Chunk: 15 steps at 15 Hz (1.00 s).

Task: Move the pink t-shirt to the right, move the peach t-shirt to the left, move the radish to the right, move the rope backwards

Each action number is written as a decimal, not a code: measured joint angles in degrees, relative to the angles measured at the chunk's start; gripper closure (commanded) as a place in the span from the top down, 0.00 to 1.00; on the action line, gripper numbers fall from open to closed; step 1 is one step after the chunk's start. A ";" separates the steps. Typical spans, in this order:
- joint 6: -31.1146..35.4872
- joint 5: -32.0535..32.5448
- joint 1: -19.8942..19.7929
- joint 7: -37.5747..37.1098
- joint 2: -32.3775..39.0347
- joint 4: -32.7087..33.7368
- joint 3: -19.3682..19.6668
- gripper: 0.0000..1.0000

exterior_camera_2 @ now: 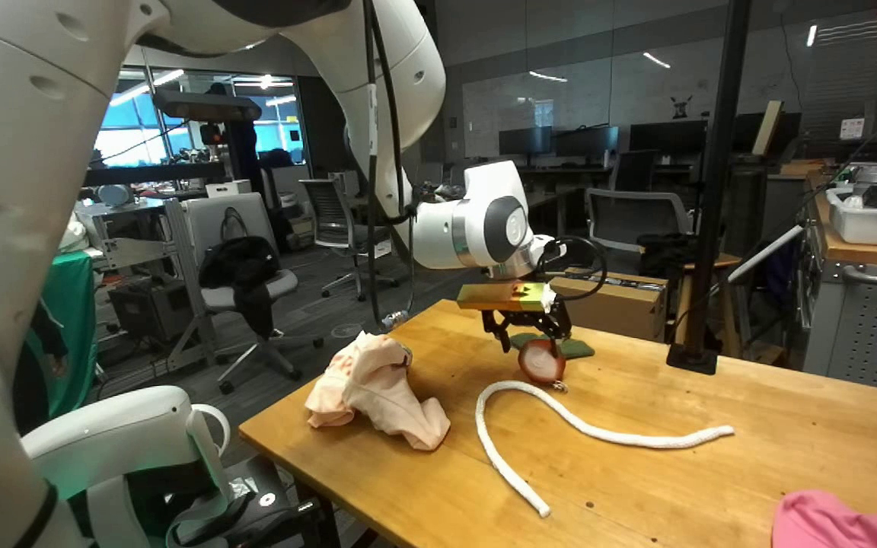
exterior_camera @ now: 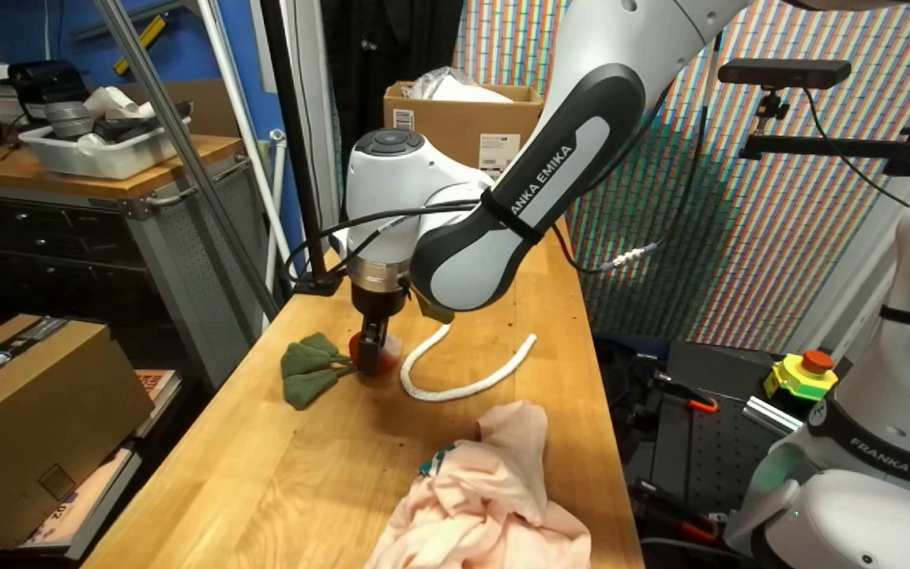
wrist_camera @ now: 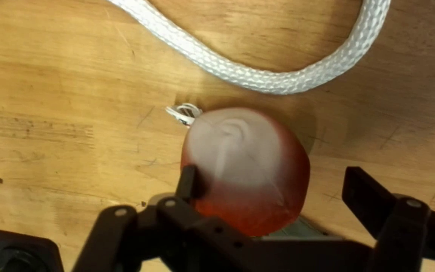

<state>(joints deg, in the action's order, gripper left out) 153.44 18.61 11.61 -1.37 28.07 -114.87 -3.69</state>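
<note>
neighbouring one rope: one radish

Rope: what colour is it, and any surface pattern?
White, with a braided weave all along the visible part of the rope; the wrist view shows it best.

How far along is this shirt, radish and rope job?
Apparently done: in an exterior view, the pink shirt lies right of the rope, the peach shirt left.
Under way: the open end effector is at the radish, not gripping yet.
Probably remaining: the rope, lying free of the end effector.
</note>
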 measured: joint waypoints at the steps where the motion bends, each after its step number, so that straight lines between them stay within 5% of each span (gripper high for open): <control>1: 0.00 -1.00 -0.45 1.21 0.11 0.13 -0.45 1.00; 2: 0.00 -1.86 -0.83 2.30 0.27 0.32 -0.73 0.75; 10: -0.03 -2.69 -1.94 3.98 0.45 0.69 -0.31 0.19; 13: -0.03 -2.69 -1.94 3.97 0.45 0.83 -0.10 0.00; 15: -0.03 -2.69 -1.94 3.95 0.42 0.94 0.09 0.04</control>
<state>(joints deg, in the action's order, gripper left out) 153.41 15.91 9.68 2.58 28.49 -113.93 -3.60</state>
